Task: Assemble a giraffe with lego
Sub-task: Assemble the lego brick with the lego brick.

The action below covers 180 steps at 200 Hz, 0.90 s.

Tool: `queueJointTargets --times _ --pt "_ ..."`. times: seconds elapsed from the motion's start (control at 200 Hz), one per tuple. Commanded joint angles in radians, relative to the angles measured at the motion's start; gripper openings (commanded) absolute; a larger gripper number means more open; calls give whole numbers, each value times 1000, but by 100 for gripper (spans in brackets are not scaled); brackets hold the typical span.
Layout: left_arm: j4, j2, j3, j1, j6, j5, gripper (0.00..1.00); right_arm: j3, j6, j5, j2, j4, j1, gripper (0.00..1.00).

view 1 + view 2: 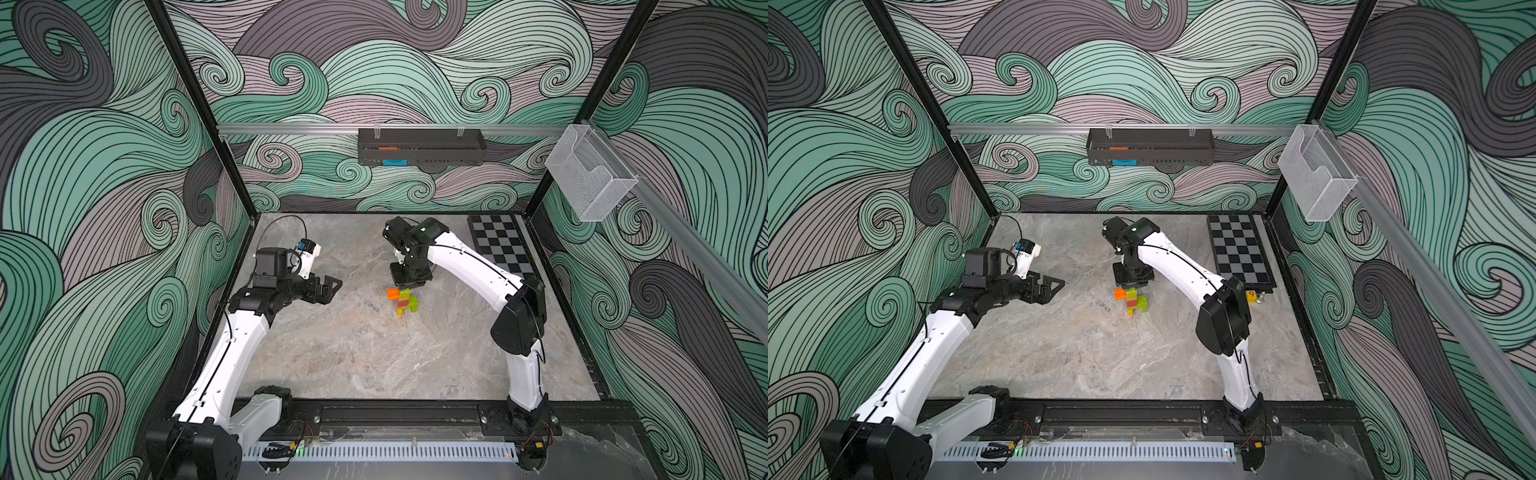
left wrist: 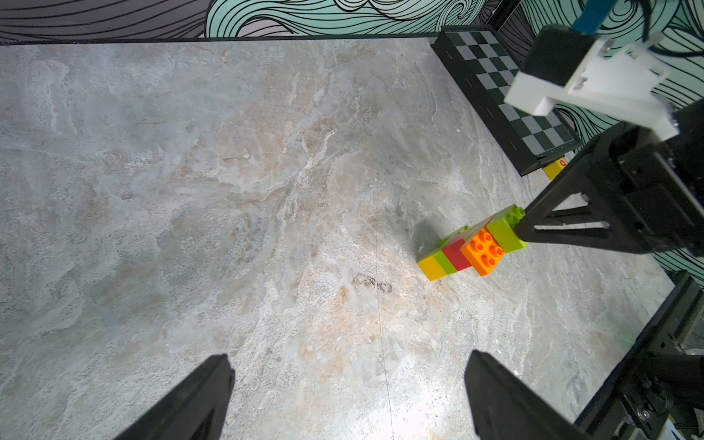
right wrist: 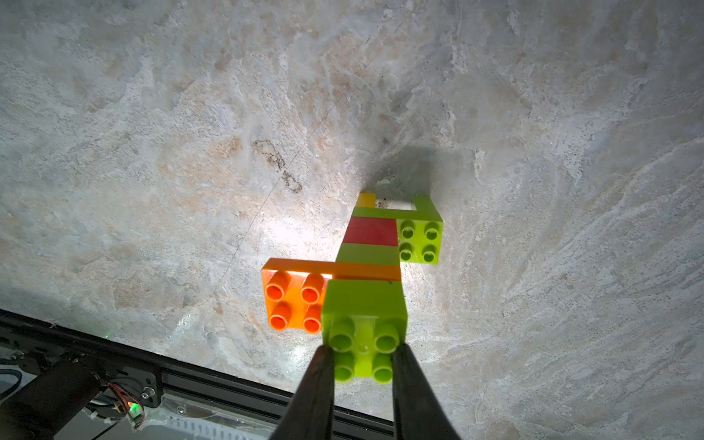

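While my right gripper (image 3: 362, 352) pinches the top green brick (image 3: 364, 304) of the giraffe (image 1: 404, 305), it stands upright on the surface (image 1: 374, 357) at centre frame in both top views; my left gripper (image 1: 330, 291) hangs spread, well apart.

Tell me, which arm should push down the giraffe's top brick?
Probably right: the right end effector clasps the lime green studded plastic top brick; the left end effector hangs open, well aside.
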Motion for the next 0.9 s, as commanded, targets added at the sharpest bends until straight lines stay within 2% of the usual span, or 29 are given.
queueJointTargets --times 0.0,0.23,0.545,0.895 --pt "-11 3 11 -7 13 -1 99 -53 -20 2 92 -27 -6 26" --pt "-12 2 13 -7 7 -5 99 -10 -49 33 164 -125 -7 26" --pt "-14 0 14 -7 9 -7 99 -44 -51 79 211 -123 -7 26" --pt "-13 -1 14 -4 13 -7 99 -6 -50 121 250 -127 -6 26"
